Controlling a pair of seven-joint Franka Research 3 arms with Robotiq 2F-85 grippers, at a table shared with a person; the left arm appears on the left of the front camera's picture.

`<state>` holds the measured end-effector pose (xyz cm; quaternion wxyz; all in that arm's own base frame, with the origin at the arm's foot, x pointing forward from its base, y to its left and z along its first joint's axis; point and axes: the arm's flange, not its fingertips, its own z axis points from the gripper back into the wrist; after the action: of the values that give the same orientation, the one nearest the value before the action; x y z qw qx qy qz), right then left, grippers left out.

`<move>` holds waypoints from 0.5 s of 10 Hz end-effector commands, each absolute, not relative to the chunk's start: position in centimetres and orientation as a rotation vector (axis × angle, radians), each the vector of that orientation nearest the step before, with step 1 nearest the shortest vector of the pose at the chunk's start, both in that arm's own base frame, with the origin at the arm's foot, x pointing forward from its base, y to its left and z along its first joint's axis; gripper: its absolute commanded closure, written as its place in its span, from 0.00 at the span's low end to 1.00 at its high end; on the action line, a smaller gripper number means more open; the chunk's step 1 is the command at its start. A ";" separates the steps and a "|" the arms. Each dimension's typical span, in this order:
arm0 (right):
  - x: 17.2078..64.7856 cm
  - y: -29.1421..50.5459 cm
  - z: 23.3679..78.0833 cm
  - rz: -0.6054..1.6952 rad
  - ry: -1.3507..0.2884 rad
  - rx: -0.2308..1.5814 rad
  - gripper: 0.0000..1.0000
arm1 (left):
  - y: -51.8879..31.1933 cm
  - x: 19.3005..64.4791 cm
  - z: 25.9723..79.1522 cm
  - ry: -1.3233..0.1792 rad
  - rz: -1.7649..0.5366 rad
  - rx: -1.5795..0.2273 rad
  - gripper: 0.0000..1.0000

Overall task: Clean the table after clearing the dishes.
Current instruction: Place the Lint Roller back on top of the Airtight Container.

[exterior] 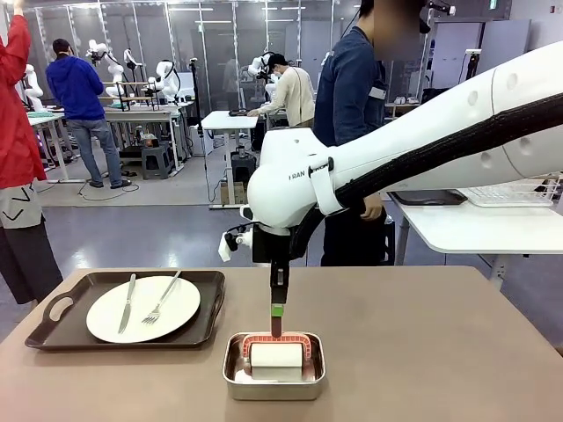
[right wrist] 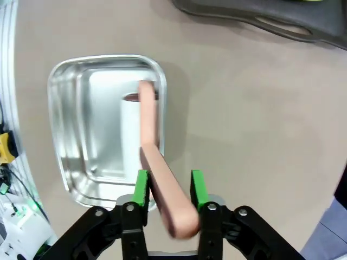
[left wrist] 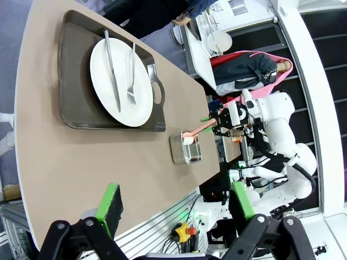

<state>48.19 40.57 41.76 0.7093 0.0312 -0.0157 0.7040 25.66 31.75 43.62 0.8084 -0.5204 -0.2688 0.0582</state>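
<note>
A white plate [exterior: 143,308] with a knife and fork lies on a dark brown tray [exterior: 53,308] at the left of the beige table [exterior: 422,352]; the left wrist view shows that plate [left wrist: 120,81] and tray [left wrist: 76,65] from farther off. A small steel pan [exterior: 274,380] near the front edge holds a white lint roller [exterior: 276,355]. My right gripper [exterior: 278,318] points straight down over the pan. In the right wrist view the roller's pink handle [right wrist: 157,162] stands between the green pads [right wrist: 142,187] of my right gripper [right wrist: 169,187], with slight gaps. My left gripper [left wrist: 176,208] is open and empty, high above the table.
A person in a dark blue top [exterior: 347,88] stands at the far side of the table. A smaller white table [exterior: 475,224] with a wire rack is at the back right. Bare tabletop stretches right of the pan [right wrist: 59,108].
</note>
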 end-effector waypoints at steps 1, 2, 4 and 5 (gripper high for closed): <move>49.0 40.6 42.2 1.575 -0.094 0.017 0.20 | 31.9 25.4 43.8 -0.590 0.120 -1.121 0.00; 49.3 40.5 42.3 1.555 -0.071 0.009 0.04 | 31.9 25.4 43.8 -0.590 0.120 -1.121 0.00; 49.5 39.8 43.0 1.531 -0.111 0.039 0.00 | 31.9 25.4 43.8 -0.590 0.120 -1.121 0.00; 49.4 39.5 43.4 1.530 -0.125 0.027 0.00 | 31.9 25.4 43.8 -0.590 0.120 -1.121 0.00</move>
<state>50.06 39.84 43.04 0.7133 0.0146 -0.0437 0.6994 25.66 31.75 43.62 0.8084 -0.5204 -0.2688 0.0582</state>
